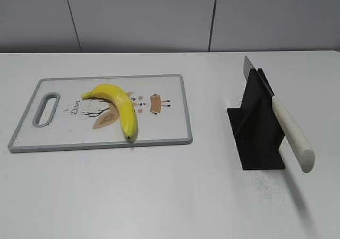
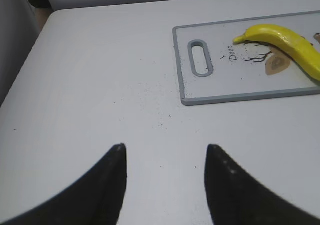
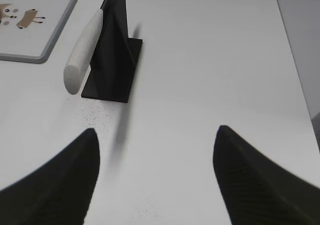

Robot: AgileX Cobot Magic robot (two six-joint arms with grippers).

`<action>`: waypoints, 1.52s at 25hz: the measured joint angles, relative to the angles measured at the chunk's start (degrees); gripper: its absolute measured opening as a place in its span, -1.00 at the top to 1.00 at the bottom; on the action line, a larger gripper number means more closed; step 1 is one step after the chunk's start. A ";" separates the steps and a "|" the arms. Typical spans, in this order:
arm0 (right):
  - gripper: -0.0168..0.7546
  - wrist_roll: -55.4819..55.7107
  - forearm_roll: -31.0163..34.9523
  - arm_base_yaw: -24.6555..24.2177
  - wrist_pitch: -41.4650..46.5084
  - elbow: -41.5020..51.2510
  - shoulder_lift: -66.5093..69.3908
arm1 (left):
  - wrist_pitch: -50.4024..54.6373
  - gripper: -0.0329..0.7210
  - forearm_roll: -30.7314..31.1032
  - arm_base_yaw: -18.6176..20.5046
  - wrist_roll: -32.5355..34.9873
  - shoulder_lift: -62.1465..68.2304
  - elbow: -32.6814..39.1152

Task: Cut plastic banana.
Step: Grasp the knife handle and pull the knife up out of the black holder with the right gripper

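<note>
Left gripper [image 2: 165, 185] is hovering over bare table [image 2: 100, 85], jaws spread wide, nothing between them. Ahead of it and off to its right the cutting board [image 2: 240, 96] is lying flat, its handle slot [image 2: 200, 58] facing the pincer. The plastic banana [image 2: 285, 40] is resting on the board just past that slot, stem end nearest, whole and uncut. I am judging it laid there so a blade can come straight down across it.

Open table between this gripper and the board's near edge; fine dark specks are scattered on it, nothing else blocking an approach.

Right gripper [image 3: 155, 180] is likewise hanging with jaws wide and empty. Ahead and to its left the black knife stand [image 3: 112, 60] is sitting upright, the knife [image 3: 82, 50] slotted through at a slant, pale handle jutting toward the pincer and clear of the tabletop. That overhang is probably leaving room for fingers to close around it.

Right of the stand the table is running bare to its edge. Board and stand are sitting well apart, with a free lane between.
</note>
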 joint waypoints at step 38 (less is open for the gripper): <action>-0.33 5.58 9.31 11.70 -0.51 -24.27 72.95 | 0.00 -0.39 -0.05 0.00 0.00 0.00 0.00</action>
